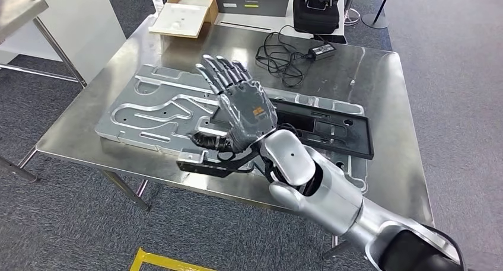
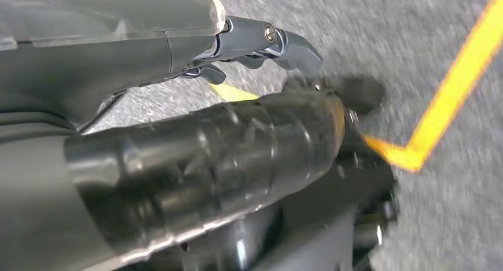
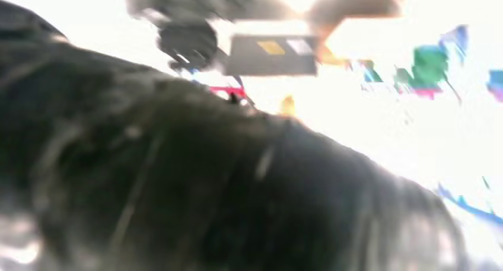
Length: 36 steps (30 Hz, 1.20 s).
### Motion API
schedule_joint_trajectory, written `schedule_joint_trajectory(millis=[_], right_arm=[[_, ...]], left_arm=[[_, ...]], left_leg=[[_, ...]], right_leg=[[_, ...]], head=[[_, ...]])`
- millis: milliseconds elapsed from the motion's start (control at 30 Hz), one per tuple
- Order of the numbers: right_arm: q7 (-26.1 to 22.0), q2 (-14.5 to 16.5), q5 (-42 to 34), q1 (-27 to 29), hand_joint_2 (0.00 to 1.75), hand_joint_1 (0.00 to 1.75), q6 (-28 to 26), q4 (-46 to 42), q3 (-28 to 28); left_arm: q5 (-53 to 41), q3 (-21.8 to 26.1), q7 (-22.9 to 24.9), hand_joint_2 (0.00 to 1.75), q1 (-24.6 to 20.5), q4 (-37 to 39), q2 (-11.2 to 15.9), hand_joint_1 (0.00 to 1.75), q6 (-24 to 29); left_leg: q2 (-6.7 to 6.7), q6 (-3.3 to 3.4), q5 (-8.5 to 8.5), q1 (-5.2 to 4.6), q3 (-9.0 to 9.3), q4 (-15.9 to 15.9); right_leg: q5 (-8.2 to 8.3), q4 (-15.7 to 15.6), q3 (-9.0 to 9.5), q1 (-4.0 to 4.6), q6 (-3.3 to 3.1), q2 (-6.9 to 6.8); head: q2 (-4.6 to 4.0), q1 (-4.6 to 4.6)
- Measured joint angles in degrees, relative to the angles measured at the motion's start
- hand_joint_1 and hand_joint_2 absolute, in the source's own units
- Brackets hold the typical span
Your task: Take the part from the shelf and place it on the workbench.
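A silver machined plate (image 1: 154,114) with curved grooves lies flat on the steel workbench (image 1: 379,75). On its right side a black rectangular frame part (image 1: 329,128) rests. My right hand (image 1: 240,102) hovers over the middle of the plate, back toward me, fingers spread and holding nothing. The right wrist view is blurred and bright. My left hand (image 2: 255,45) hangs over grey carpet, fingers fairly straight, nothing in it.
At the workbench's far edge stand a cardboard box (image 1: 184,13) with a white tray, a black bag (image 1: 316,10) and a power adapter with a tangled cable (image 1: 290,57). A white table (image 1: 35,22) stands at left. Yellow floor tape (image 1: 160,262) runs below the near edge.
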Motion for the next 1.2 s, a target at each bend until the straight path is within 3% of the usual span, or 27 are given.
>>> schedule_joint_trajectory(millis=[67,233,300,367,433,500,600,633,667,700,733,800,867,933,967,1000,1067,1133,1167,1200], right_arm=[[0.2,-0.15,0.68,0.6,0.0,0.0,-0.06,-4.67,0.42],[-0.79,-0.88,3.1,1.98,0.0,0.0,-2.8,-10.38,1.32],[-1.99,-1.17,3.35,2.73,0.87,0.0,-4.03,-11.65,2.04],[-3.05,-1.25,3.02,3.46,1.75,0.0,-4.73,-12.67,3.37],[-3.43,-1.27,2.82,4.42,1.75,0.0,-5.11,-14.03,5.21],[-3.57,-1.29,2.2,5.22,1.75,0.0,-5.72,-15.41,7.54],[-4.7,-1.32,-0.63,6.07,1.75,0.0,-7.35,-15.97,11.42],[-5.23,-1.33,-1.68,6.47,1.75,0.0,-7.78,-15.87,12.53],[-5.77,-1.32,-2.74,6.86,1.75,0.0,-8.09,-15.75,13.46],[-6.29,-1.23,-3.95,7.17,1.75,0.0,-8.3,-15.62,14.22],[-6.84,-1.03,-5.39,7.5,1.75,0.0,-8.4,-15.48,14.89],[-7.97,-0.42,-8.29,8.37,1.75,0.0,-8.68,-15.1,16.2],[-9.02,0.07,-10.02,9.28,1.75,0.0,-9.51,-14.29,17.09],[-9.87,0.42,-10.79,9.67,1.75,0.0,-10.63,-13.21,17.58],[-10.2,0.62,-11.02,9.74,1.75,0.0,-11.05,-12.72,17.79],[-10.39,0.81,-11.18,9.78,1.75,0.0,-11.31,-12.33,17.96],[-10.69,1.06,-11.73,10.05,1.75,0.0,-11.33,-11.73,18.15],[-10.95,1.2,-12.7,10.64,1.75,0.0,-10.79,-11.32,18.24],[-11.05,1.29,-13.18,10.99,1.75,0.0,-10.47,-11.17,18.26],[-11.12,1.4,-13.52,11.28,1.75,0.0,-10.25,-11.0,18.27]], left_arm=[[0.05,0.02,-0.02,0.0,0.02,-0.11,-0.07,0.0,0.01],[0.14,0.1,-0.09,0.0,-0.08,-0.24,-0.32,0.0,-0.15],[0.1,0.16,-0.1,0.0,-0.05,-0.24,-0.34,0.0,-0.2],[-0.16,0.19,-0.02,0.0,-0.05,-0.24,-0.32,0.0,-0.13],[-0.54,0.19,0.13,0.0,-0.07,-0.24,-0.32,0.0,0.1],[-0.82,0.18,0.24,0.0,-0.04,-0.24,-0.36,0.0,0.42],[-1.13,0.17,0.22,0.0,-0.02,-0.24,-0.33,0.0,0.96],[-1.18,0.17,0.17,0.0,-0.01,-0.24,-0.31,0.0,1.12],[-1.2,0.17,0.1,0.0,-0.01,-0.24,-0.3,0.0,1.26],[-1.21,0.18,0.01,0.0,-0.05,-0.24,-0.28,0.0,1.44],[-1.2,0.19,-0.08,0.0,-0.11,-0.24,-0.28,0.0,1.66],[-1.16,0.19,-0.21,0.0,-0.34,-0.24,-0.27,0.0,2.13],[-1.14,0.19,-0.31,0.0,-0.45,-0.24,-0.25,0.0,2.45],[-1.13,0.18,-0.39,0.0,-0.35,-0.24,-0.26,0.0,2.57],[-1.13,0.18,-0.42,0.0,-0.3,-0.24,-0.25,0.0,2.6],[-1.13,0.17,-0.43,0.0,-0.31,-0.24,-0.24,0.0,2.63],[-1.14,0.17,-0.46,0.0,-0.47,-0.24,-0.16,0.0,2.74],[-1.15,0.18,-0.46,0.0,-0.56,-0.24,-0.1,0.0,2.92],[-1.15,0.18,-0.45,0.0,-0.53,-0.24,-0.08,0.0,3.03],[-1.14,0.19,-0.42,0.0,-0.5,-0.24,-0.08,0.0,3.16]], left_leg=[[-0.02,0.06,-0.04,-0.08,0.02,0.0],[0.02,0.28,-0.13,-0.11,0.01,0.01],[0.02,0.41,-0.16,-0.15,0.0,0.03],[0.01,0.85,-0.23,-0.4,-0.05,0.16],[-0.05,1.55,0.12,-0.31,0.27,-0.55],[-0.15,2.06,0.8,0.21,1.01,-1.94],[-0.51,2.23,1.17,0.54,1.28,-2.53],[-0.8,2.09,1.17,0.66,1.24,-2.51],[-1.2,1.85,1.14,0.83,1.22,-2.46],[-1.69,1.48,1.1,1.1,1.22,-2.35],[-2.26,0.99,1.0,1.42,1.22,-2.17],[-3.4,-0.24,0.8,1.87,1.04,-1.7],[-4.26,-1.44,0.91,2.02,0.74,-1.65],[-4.75,-2.44,1.18,2.23,0.61,-2.07],[-4.14,-2.69,0.96,2.28,0.45,-1.8],[-3.1,-2.76,0.12,2.23,-0.13,-0.57],[-0.72,-2.47,-3.45,1.86,-3.01,5.73],[-0.1,-2.17,-6.73,1.47,-6.51,13.27],[-0.05,-1.95,-6.96,1.27,-7.15,14.9],[0.06,-1.63,-6.08,1.06,-6.63,14.21]], right_leg=[[0.08,-0.23,0.11,-0.03,-0.3,-0.01],[0.35,-0.69,0.28,-0.04,0.05,0.03],[0.4,-0.77,0.3,-0.07,0.4,0.03],[0.55,-1.14,0.42,-0.36,1.53,-0.01],[0.61,-1.55,0.73,-0.56,2.66,-0.16],[-0.9,0.13,0.22,-0.59,3.05,-0.26],[-6.17,9.73,-4.08,-1.25,3.55,-0.26],[-7.05,12.41,-5.3,-1.6,3.78,-0.27],[-6.88,13.32,-5.67,-1.98,4.04,-0.28],[-5.54,11.78,-4.8,-2.36,4.32,-0.25],[-3.52,8.28,-2.91,-2.77,4.61,-0.01],[-1.09,1.16,0.86,-3.22,5.1,1.73],[-1.09,-1.02,1.94,-2.93,4.82,2.72],[-0.87,-0.88,1.84,-2.61,3.76,1.82],[-0.76,-0.99,1.91,-2.56,3.15,1.35],[-0.63,-1.19,2.0,-2.51,2.52,0.75],[-0.55,-1.39,2.02,-2.06,1.51,-0.69],[-0.66,-1.32,1.91,-1.32,0.95,-2.27],[-0.73,-1.28,1.91,-0.97,0.78,-3.02],[-0.81,-1.24,1.96,-0.67,0.66,-3.71]], head=[[0.0,0.01],[0.0,0.0],[0.0,0.0],[0.0,-0.01],[0.0,-0.02],[0.0,0.01],[0.0,0.01],[0.0,0.01],[0.0,0.0],[0.0,0.01],[0.0,0.01],[0.0,0.02],[0.0,0.0],[0.0,-0.02],[0.0,-0.02],[0.0,-0.03],[0.0,-0.05],[0.0,-0.06],[0.0,-0.05],[0.0,-0.06]])
